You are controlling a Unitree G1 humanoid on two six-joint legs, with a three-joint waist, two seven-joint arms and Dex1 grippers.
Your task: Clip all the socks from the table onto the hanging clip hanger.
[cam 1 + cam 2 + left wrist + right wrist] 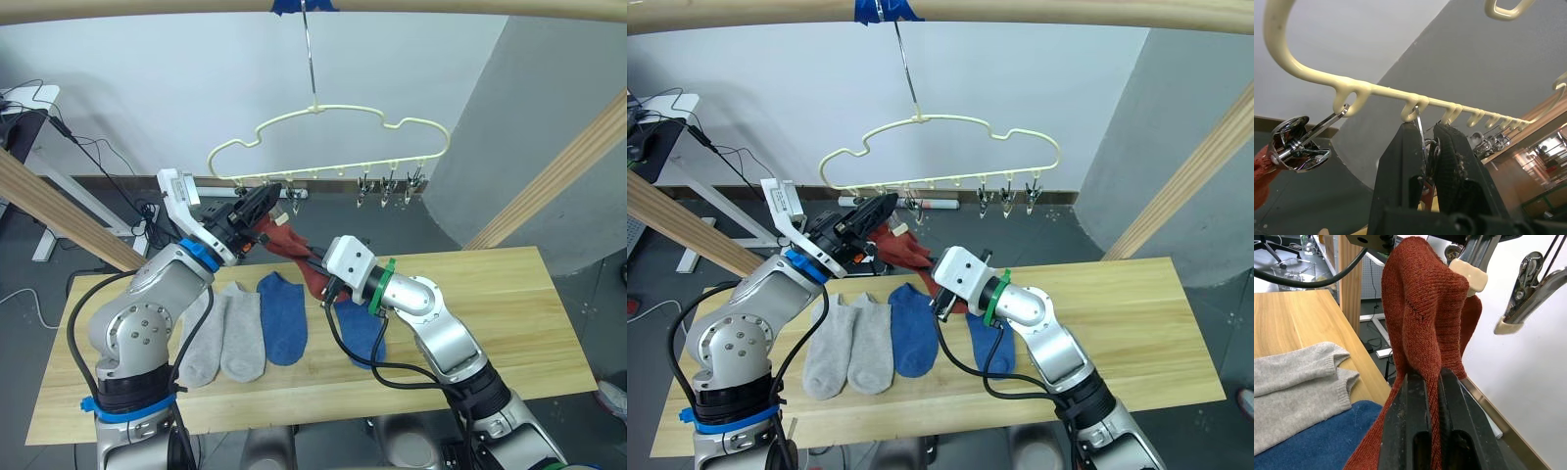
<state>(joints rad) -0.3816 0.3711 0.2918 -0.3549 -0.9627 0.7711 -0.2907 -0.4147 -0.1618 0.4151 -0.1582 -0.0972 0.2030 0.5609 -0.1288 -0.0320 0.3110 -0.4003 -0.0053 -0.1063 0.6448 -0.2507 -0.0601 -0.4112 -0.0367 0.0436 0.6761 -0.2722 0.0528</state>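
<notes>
Dark red sock [1422, 308] hangs pinched in the right gripper [1432, 382]; the left gripper [1425, 147] squeezes a clip [1422, 142] on the clip hanger [323, 117]. Next, let that clip close on the fabric.

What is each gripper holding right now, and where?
Right gripper pinches the dark red sock at its lower part. Left gripper squeezes a metal clip on the clip hanger.

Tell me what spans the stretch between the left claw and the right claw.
A dark red sock stretches between them: the right claw is shut on its lower part, and its upper end reaches the clip that the left claw squeezes. Both eye views show this.
</notes>
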